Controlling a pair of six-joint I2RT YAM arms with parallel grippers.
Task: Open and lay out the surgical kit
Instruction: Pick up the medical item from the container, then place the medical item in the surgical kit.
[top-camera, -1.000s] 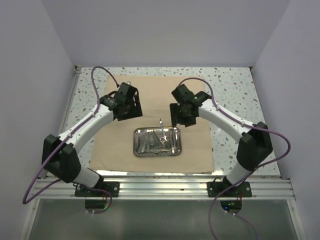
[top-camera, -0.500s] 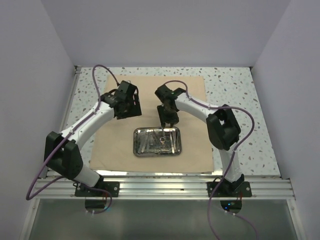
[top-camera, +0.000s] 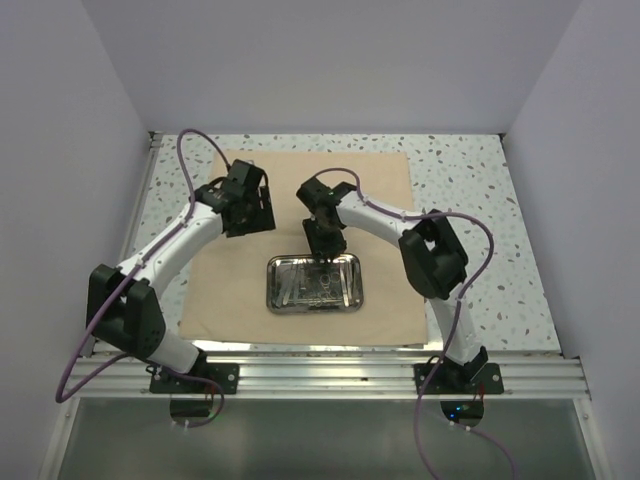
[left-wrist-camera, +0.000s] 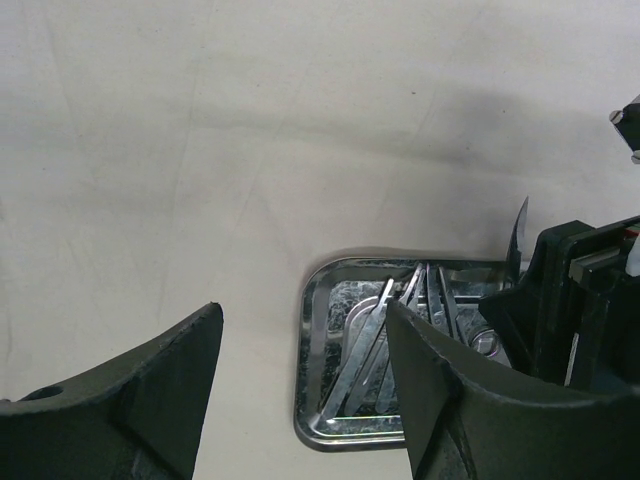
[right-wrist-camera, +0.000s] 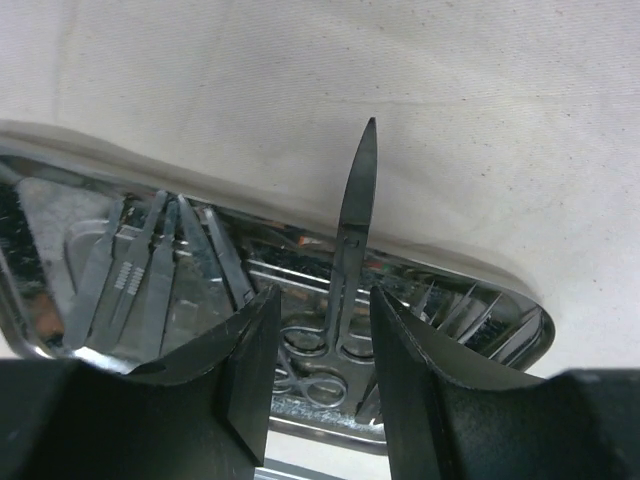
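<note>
Scissors (right-wrist-camera: 352, 220) lie with their rings down in the tray (top-camera: 270, 285) and their closed tip poking up over its far rim toward the cloth (top-camera: 380, 190). Your right gripper (right-wrist-camera: 322, 300) straddles them, fingers part-way apart, one on each side of the shank. Daylight shows on at least one side, so by the wrist view nothing is pinched yet. The other instruments (right-wrist-camera: 140, 270) lie in a loose row on the tray floor, on both sides of the scissors in that view; none sits out on the cloth. The tray itself rests on the near half of the cloth, roughly midway between your two arms. By my reading you are past the opening: the cloth is unfolded and spread flat as one large sheet, with the tray bare on top of it. What is left is the laying out — every tool has to come out of the tray and be set down on the sheet, and the scissors look like the first pick. Your left gripper (left-wrist-camera: 305, 315) hangs over bare cloth near the tray's far left corner, fingers spread wide with nothing between them. Under the cloth is a speckled table (top-camera: 470, 180), with a metal rail (top-camera: 330, 372) along its near edge where the arms are bolted — plain pale walls (top-camera: 330, 60) close in the back and both sides.
</note>
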